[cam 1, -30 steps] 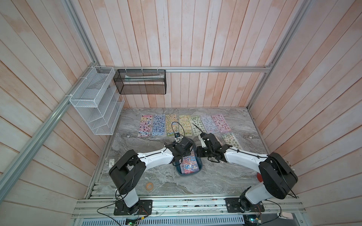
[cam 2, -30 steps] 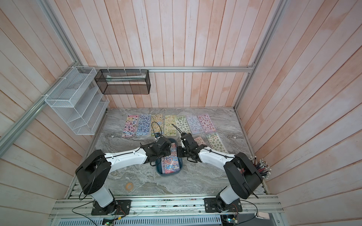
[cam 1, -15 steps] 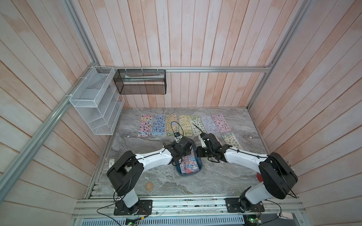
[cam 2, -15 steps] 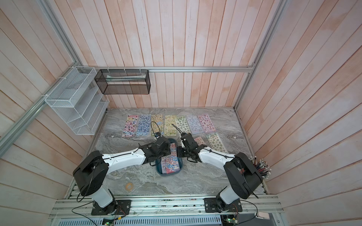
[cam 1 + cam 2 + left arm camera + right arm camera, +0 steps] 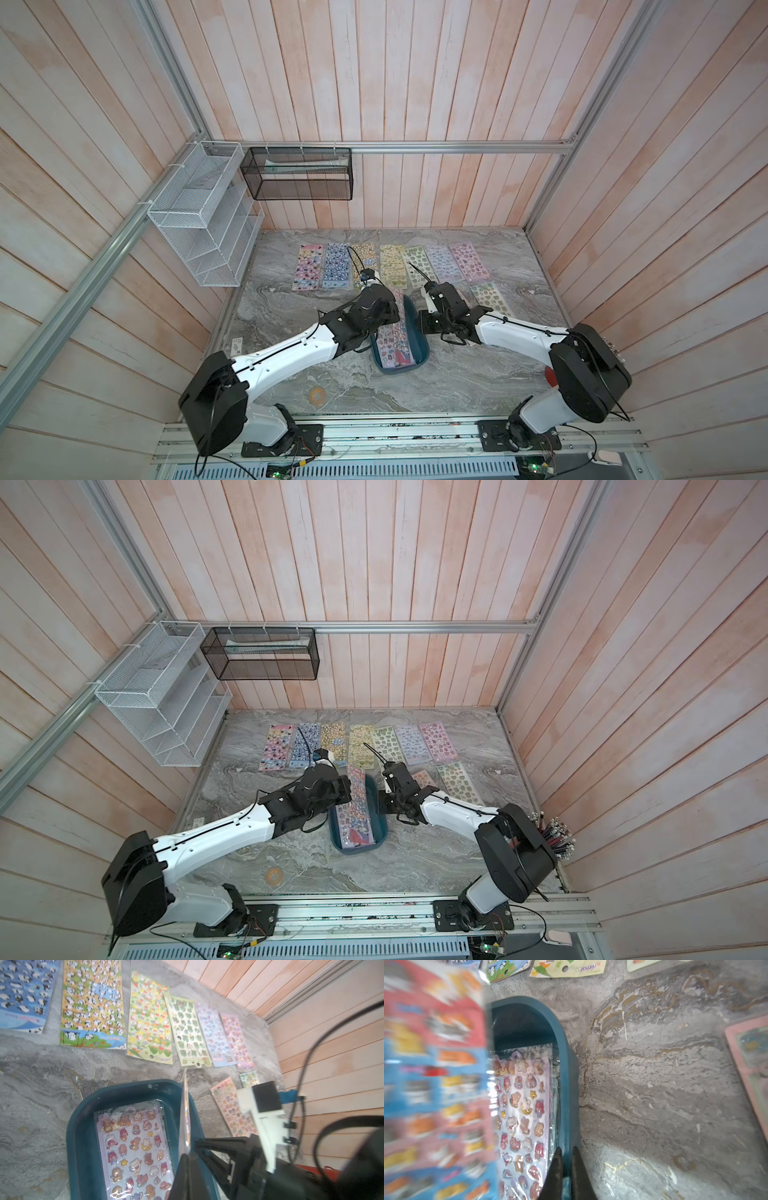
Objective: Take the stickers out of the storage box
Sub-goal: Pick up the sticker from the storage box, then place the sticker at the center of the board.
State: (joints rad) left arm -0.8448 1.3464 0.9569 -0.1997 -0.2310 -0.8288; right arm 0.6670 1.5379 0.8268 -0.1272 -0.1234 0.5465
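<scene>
Extraction of one sheet is the step in hand. The left gripper [image 5: 188, 1155] has its jaws pressed fully together on the edge of a glossy red-and-blue sticker sheet [image 5: 357, 789]. The sheet stands on edge, being raised from the shallow dark teal plastic storage box [image 5: 417, 328]. Whether its lower end has cleared the rim cannot be told.

The right gripper [image 5: 566, 1153] is all but closed, its jaws astride the box's side wall, one tip inside and one outside. This appears to pin the box to the grey marbled tabletop [image 5: 291, 324].

Stock in the box: a lilac sheet of small cartoon animals in clear wrap [image 5: 135, 1147] lies flat on top, with more wrapped edges showing beneath it in the right wrist view. A row of pastel sheets [image 5: 390, 266] lies flat on the table beyond the box, and a pink sheet [image 5: 230, 1109] lies near the right arm.

Recommendations, as judgement only:
- Carry the held sheet up and clear of the rim before moving sideways, since a thin, floppy sheet could catch on the wall and pull from the pinch.
- Keep the box wall clamped until the sheet is clear.
- Watch the lilac sheet, as glossy wrap may cling and follow.
- Set the sheet flat on bare marble, not overlapping its neighbours.
</scene>
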